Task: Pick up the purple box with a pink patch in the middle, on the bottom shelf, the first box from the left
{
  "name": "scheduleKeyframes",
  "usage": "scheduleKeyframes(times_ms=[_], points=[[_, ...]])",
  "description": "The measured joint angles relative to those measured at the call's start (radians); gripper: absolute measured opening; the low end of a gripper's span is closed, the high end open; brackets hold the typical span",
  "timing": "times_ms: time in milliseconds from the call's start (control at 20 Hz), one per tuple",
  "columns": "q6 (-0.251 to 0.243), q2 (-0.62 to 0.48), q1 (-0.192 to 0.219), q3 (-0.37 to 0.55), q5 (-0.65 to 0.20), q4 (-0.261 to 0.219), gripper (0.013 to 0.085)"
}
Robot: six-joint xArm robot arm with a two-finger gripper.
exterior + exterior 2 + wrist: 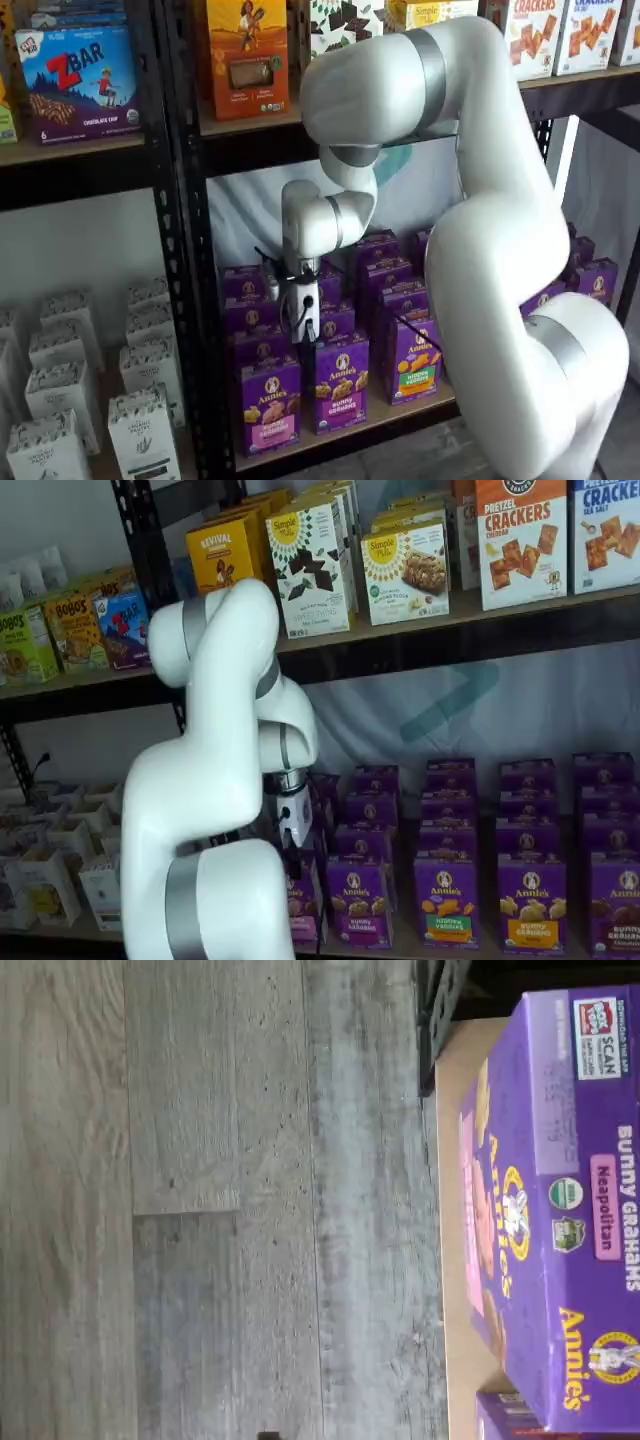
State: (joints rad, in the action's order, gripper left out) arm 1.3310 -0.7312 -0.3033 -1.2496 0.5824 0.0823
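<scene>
Purple box point(560, 1210) top, "Neapolitan" label perhaps, only in wrist view.

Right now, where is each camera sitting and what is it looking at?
Wrist view: rides on the arm, looks down at the purple box and grey floor; a gripper fingertip just shows at the bottom edge.
A shelf view: out front, faces the shelves; arm and gripper show.
A shelf view: also out front; gripper body shows.
Both share the bottom shelf.

Purple box point(268, 403) with yellow lettering and pink band; at its 6 o'clock, a purple-banded carton point(341, 383); grey-grained floor point(220, 1200)
</scene>
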Motion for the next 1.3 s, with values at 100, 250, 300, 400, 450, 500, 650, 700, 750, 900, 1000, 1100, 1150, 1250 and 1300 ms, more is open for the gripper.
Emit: scheduleKeyframes(times_ms=[100, 250, 300, 400, 450, 500, 650, 700, 750, 900, 1000, 1100, 1150, 1250, 1300], points=[[0.037, -0.004, -0.005, 0.009, -0.061, 0.046, 0.0850], [0.047, -0.024, -0.013, -0.020, -0.074, 0.066, 0.0850], [0.046, -0.029, -0.016, -0.027, -0.076, 0.068, 0.0850], [0.047, -0.038, -0.020, -0.034, -0.093, 0.075, 0.0850], [0.046, -0.044, -0.024, -0.038, -0.108, 0.077, 0.0850], [0.044, -0.048, -0.027, -0.040, -0.120, 0.077, 0.0850], [0.038, -0.068, -0.036, -0.054, -0.148, 0.081, 0.0850], [0.034, -0.075, -0.039, -0.061, -0.152, 0.079, 0.0850], [0.029, -0.082, -0.041, -0.067, -0.153, 0.076, 0.0850], [0.012, -0.105, -0.047, -0.093, -0.144, 0.064, 0.0850], [-0.006, -0.122, -0.050, -0.114, -0.133, 0.048, 0.0850], [-0.016, -0.138, -0.053, -0.130, -0.129, 0.040, 0.0850], [-0.021, -0.147, -0.055, -0.139, -0.129, 0.036, 0.0850], [-0.029, -0.162, -0.057, -0.151, -0.134, 0.029, 0.0850], [-0.035, -0.169, -0.058, -0.156, -0.135, 0.023, 0.0850]])
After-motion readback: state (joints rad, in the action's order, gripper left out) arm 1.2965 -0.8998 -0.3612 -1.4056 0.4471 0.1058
